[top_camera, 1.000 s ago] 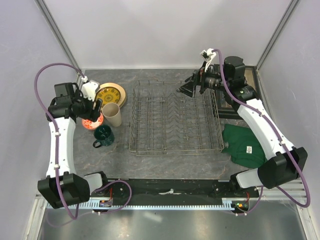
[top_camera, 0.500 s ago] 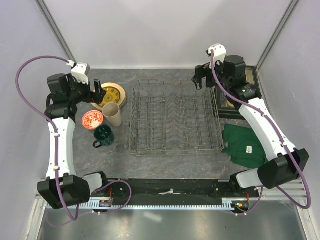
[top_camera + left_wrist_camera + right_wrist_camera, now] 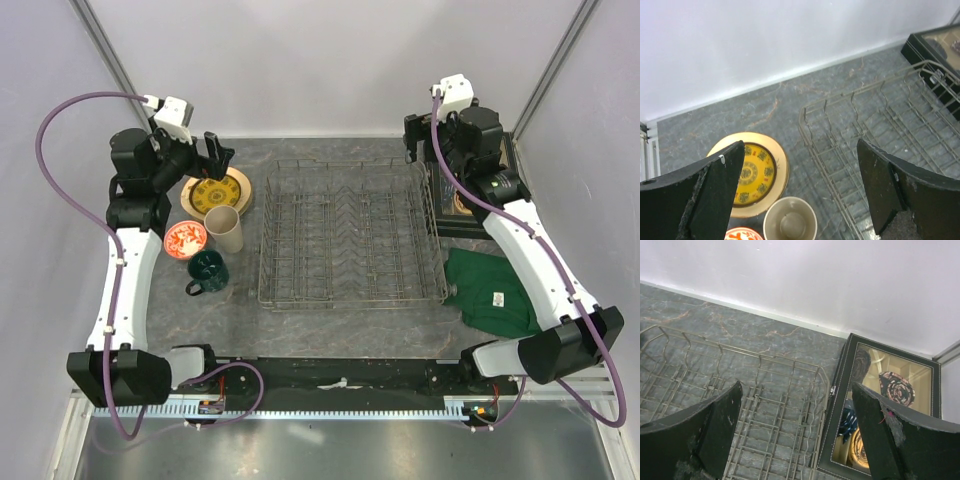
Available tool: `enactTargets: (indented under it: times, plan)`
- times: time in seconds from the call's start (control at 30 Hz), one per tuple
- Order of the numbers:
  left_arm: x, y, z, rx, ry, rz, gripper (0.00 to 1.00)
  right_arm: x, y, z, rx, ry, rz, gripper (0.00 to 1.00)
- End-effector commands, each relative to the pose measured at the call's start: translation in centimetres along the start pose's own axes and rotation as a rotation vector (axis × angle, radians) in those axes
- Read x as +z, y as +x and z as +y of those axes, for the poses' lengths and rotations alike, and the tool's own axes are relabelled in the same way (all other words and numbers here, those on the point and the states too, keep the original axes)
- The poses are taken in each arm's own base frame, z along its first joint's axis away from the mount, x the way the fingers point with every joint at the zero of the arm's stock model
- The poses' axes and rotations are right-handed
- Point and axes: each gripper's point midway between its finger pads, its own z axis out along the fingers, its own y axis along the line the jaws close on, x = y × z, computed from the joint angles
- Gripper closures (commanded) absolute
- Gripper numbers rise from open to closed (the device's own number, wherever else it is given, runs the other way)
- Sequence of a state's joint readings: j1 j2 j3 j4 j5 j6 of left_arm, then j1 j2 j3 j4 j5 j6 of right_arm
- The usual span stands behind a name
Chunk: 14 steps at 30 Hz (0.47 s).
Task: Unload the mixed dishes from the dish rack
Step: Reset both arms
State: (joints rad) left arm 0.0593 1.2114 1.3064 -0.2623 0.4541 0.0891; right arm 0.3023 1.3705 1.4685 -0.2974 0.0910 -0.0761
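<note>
**A:** Entry. The dish rack [image 3: 352, 298] sits mid-table, and we see no dish left between its tines. The dishes stand in a cluster on the table [image 3: 340, 335], left of the rack. The gold-brown patterned plate [image 3: 215, 192] is farthest. The tall beige tumbler [image 3: 225, 228] stands upright just near of it, with the small red-and-white bowl [image 3: 185, 238] just left of the tumbler. The dark green handled mug [image 3: 207, 268] is nearest.

**B:** Jaws?

**A:** The left gripper [image 3: 800, 142] is spread wide and holds nothing; it hangs high over the plate. The right gripper [image 3: 796, 386] is also wide and empty, high at the rack's far right corner, beside the dark glass-lidded box [image 3: 885, 405].

**B:** We judge the unloading all but finished. The step in hand is to clear off and verify.

**A:** Agreed. To do it well, we keep the left arm high as it leaves. The tumbler is tall and would likely tip if an open finger nudged it. We look over the rack once for anything missed. The right arm should stay off the box and the green folded cloth [image 3: 490, 290].

**B:** Against a second ago?

**A:** Then the left gripper was low over the bowl, just left of the tumbler. Now it is up and farther away, and the bowl lies uncovered. The right gripper reached left over the rack's far right part; now it is drawn back right. The dishes and rack are unshifted.
</note>
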Motion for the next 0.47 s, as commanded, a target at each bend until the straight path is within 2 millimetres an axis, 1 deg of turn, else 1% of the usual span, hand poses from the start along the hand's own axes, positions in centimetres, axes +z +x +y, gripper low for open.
enactTargets:
  times: [0.0,0.43]
  plan:
    - [-0.13,-3.8,0.49,-0.002,-0.054,-0.111,0.01,-1.52,-3.52,-1.4,-0.007,0.056,-0.098,0.02]
    - [-0.33,-3.39,-0.29,-0.011,-0.036,-0.113,0.01,-1.21,-2.81,-0.99,-0.006,0.034,-0.083,0.02]
